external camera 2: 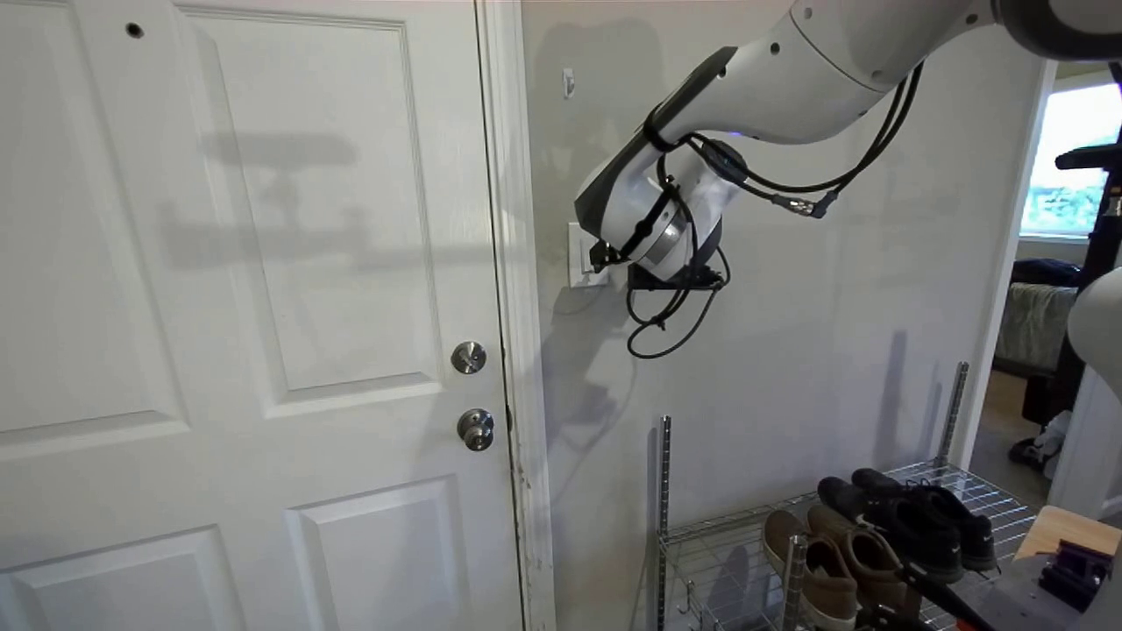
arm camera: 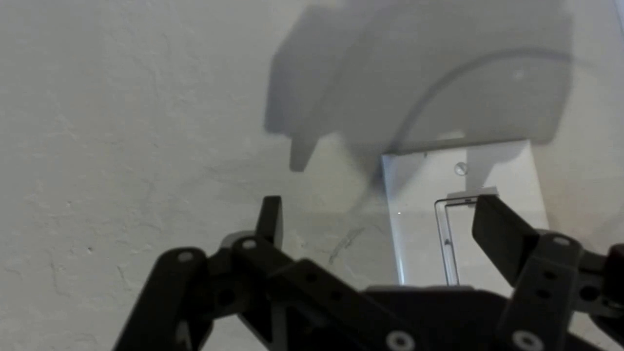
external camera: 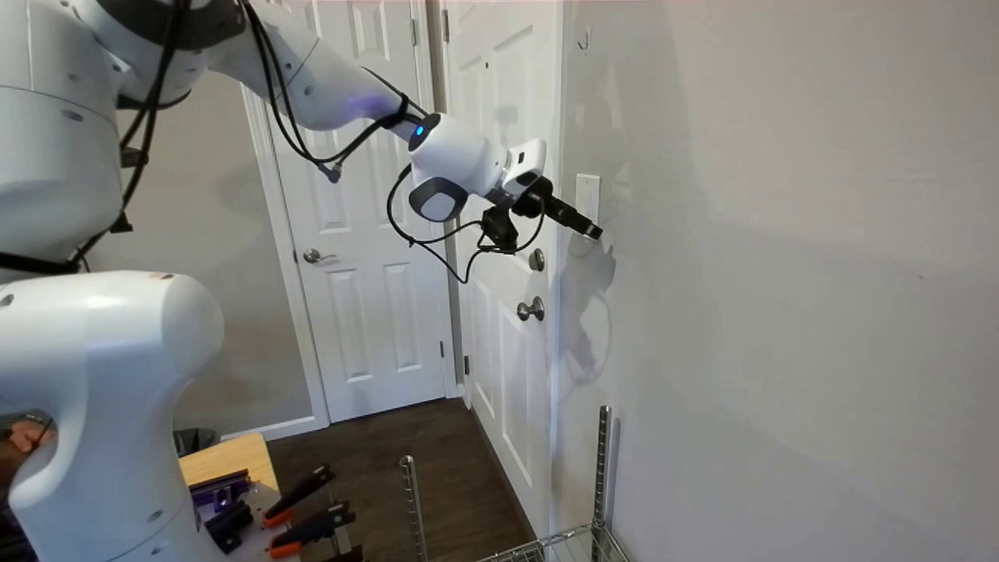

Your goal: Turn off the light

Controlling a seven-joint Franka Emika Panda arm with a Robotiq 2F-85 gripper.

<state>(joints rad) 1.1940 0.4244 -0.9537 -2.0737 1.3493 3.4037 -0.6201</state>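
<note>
The light switch is a white upright wall plate [external camera: 588, 193] with a rocker paddle. It also shows in an exterior view [external camera 2: 578, 258], partly behind the gripper, and in the wrist view [arm camera: 414, 214], where the gripper hides one end. My gripper [arm camera: 378, 197] is open and empty, its fingers wide apart. In the wrist view the right finger overlaps the rocker paddle and the left finger is over bare wall beside the plate. In an exterior view the fingertips [external camera: 597, 232] are at the plate's lower end. I cannot tell whether they touch it. No lamp is in view.
A white door [external camera 2: 333, 263] with a deadbolt [external camera 2: 468, 357] and round knob [external camera 2: 475, 429] is beside the switch. A small hook [external camera 2: 568, 83] is above it. A wire rack [external camera 2: 727, 517] with shoes [external camera 2: 912, 517] stands below along the wall. Loose cables [external camera: 437, 242] hang from the wrist.
</note>
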